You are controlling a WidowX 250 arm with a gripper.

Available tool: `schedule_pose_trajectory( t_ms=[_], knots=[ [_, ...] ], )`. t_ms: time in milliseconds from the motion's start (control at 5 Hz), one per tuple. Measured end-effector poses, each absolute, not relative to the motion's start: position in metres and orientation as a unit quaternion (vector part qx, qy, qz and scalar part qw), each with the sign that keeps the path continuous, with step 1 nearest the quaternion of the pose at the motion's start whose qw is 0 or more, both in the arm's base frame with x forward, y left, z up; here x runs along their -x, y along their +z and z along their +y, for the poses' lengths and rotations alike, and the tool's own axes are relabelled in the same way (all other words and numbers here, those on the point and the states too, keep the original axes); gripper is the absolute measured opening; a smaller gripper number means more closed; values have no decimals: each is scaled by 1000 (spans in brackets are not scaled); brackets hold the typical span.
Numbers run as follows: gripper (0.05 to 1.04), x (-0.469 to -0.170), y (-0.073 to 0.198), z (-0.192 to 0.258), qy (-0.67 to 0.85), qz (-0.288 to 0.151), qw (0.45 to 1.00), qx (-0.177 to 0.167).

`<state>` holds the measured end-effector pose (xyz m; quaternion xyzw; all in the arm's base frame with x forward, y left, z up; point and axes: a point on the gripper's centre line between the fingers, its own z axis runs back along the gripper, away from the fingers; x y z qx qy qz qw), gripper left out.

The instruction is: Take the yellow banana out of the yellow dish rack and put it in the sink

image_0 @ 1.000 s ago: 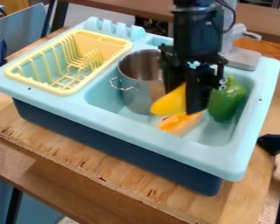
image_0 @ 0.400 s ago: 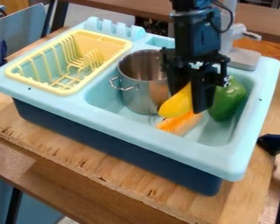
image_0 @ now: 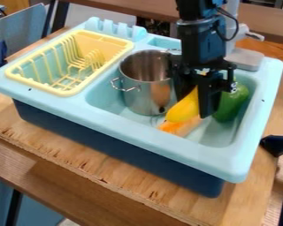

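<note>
Fingers (image_0: 210, 99) of the black gripper (image_0: 196, 108) are narrowed on a smooth yellow piece (image_0: 183, 111), in the camera view; they point down over the right half of a pale blue toy sink (image_0: 167, 140). On the view's left side of them stands a shiny metal pot (image_0: 143, 98), upright in the basin, with a wire handle (image_0: 125, 84) on its outer wall; the far finger overlaps the pot's right edge, and whether the two touch I cannot tell. On the other side, just beside the near finger, is a green pepper (image_0: 229, 106); the gripper covers part of it. Behind the gripper, a grey faucet base (image_0: 245, 59) sits on the sink's back rim, partly hidden by the arm (image_0: 201, 37); a yellow dish rack (image_0: 67, 92) is set into the sink's other half, well apart from the gripper. Beneath, the sink's dark blue lower body (image_0: 120, 153) rests on a wooden table (image_0: 67, 170); a dark blue object (image_0: 277, 145) shows at the view's right edge.

Between the fingers, the yellow piece slants downward, its upper part narrow and largely hidden, its rounded lower end poking out toward the camera and the pot; that end hangs over an orange piece (image_0: 178, 129) lying on the basin floor, and covers some of it; whether yellow and orange touch cannot be made out.
</note>
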<state>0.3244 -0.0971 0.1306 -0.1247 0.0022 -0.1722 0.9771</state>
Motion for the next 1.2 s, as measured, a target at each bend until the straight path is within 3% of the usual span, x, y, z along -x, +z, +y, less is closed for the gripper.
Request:
schedule_pose_trajectory(
  t_ms=[400,1000,1200],
  knots=[
    [478,-314,111,-103,-162,13,978,132],
    [478,-317,79,-103,-155,37,980,116],
    [543,-316,79,-108,-160,36,980,112]
  ],
)
